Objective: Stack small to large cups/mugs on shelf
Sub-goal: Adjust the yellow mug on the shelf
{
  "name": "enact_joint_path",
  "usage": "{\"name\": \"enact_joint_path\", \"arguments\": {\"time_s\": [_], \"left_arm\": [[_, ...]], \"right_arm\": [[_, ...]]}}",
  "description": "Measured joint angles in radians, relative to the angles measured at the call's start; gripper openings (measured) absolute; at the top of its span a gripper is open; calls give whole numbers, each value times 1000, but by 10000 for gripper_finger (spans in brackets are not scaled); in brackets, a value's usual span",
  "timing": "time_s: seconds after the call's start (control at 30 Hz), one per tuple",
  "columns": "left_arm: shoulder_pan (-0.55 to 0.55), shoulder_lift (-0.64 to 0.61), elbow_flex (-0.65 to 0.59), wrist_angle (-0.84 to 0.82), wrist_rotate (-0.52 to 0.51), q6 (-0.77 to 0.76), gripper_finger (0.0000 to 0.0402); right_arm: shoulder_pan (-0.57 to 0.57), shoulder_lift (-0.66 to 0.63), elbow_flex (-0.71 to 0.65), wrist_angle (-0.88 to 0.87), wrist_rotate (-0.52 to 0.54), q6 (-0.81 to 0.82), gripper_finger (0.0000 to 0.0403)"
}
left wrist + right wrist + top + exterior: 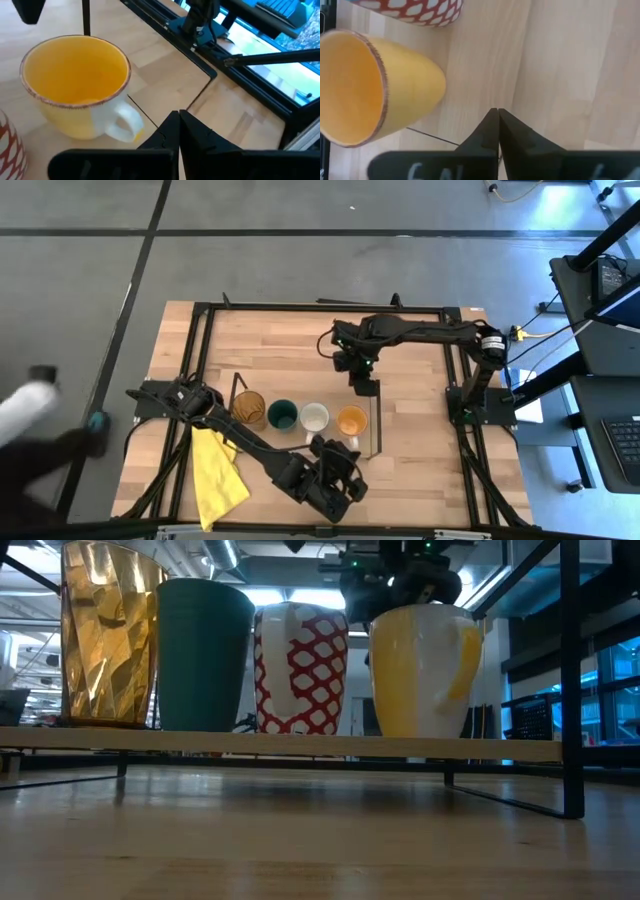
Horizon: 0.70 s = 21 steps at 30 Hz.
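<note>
Four vessels stand in a row on the shelf board (300,743): an amber tumbler (248,409), a dark green cup (282,415), a white mug with a red pattern (315,417) and an orange mug (352,420). Each rests on its base. My left gripper (340,460) is shut and empty just on the near side of the orange mug (75,80), whose handle (122,122) points toward it. My right gripper (362,387) is shut and empty just on the far side of the orange mug (370,85).
Black wire frames (378,430) stand upright at both ends of the shelf. A yellow cloth (215,475) lies on the table at the near left. A person's sleeve (30,415) shows on the floor side, left of the table.
</note>
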Motion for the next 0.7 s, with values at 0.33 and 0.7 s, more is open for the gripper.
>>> {"name": "enact_joint_path", "arguments": {"time_s": [0.33, 0.7], "left_arm": [[39, 24, 1, 64, 59, -21, 0], [49, 78, 1, 67, 118, -138, 0]], "right_arm": [[-4, -10, 11, -2, -1, -12, 4], [-4, -10, 11, -4, -1, -21, 6]]}}
